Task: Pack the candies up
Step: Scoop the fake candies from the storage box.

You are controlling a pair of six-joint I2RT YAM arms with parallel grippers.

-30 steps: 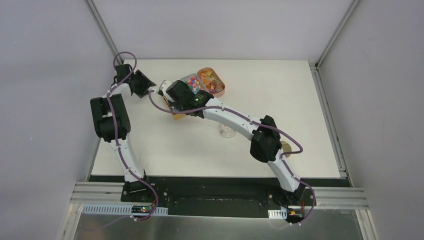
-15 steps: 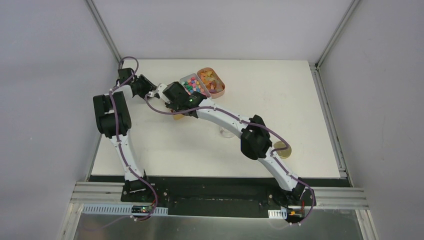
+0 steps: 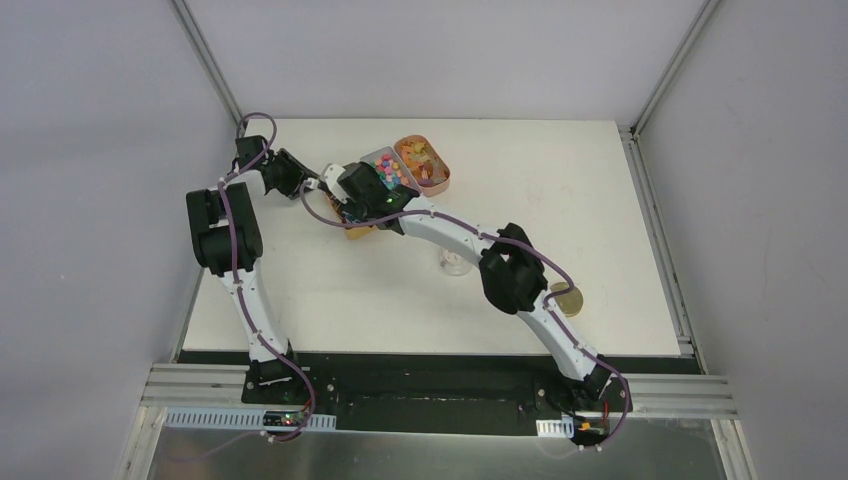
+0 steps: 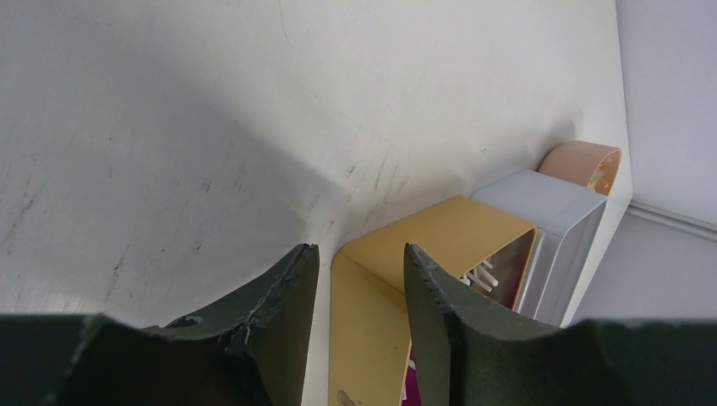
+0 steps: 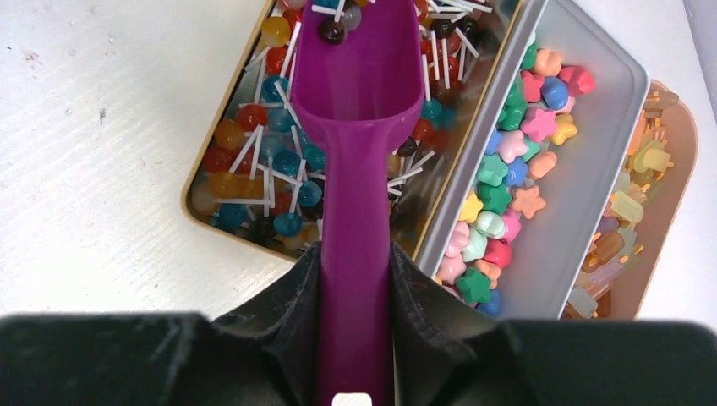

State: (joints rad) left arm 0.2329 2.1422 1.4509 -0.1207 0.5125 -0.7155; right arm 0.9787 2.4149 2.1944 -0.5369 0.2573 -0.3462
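The candies [image 5: 254, 161] are small round sweets on white sticks, red, blue and orange, heaped in a yellow tin [image 5: 190, 203]. My right gripper [image 5: 355, 254] is shut on the handle of a purple scoop [image 5: 355, 85]. The scoop's bowl hangs over the tin with a couple of candies at its far end. In the left wrist view, my left gripper [image 4: 359, 251] straddles the near corner wall of the yellow tin [image 4: 440, 233]. Its jaws stand apart, and a sliver of table shows between the left finger and the wall. From above, both grippers meet at the tin [image 3: 360, 231].
A grey tray [image 5: 583, 194] of star-shaped sweets [image 5: 507, 186] touches the tin's right side, and a peach tray [image 5: 676, 169] of stick sweets lies beyond it. A clear cup [image 3: 455, 263] and a gold lid [image 3: 566, 298] sit near the right arm.
My left gripper has moved right to the tin's corner and its jaws have narrowed. The right arm's elbow has swung left, and the scoop stays over the tin.
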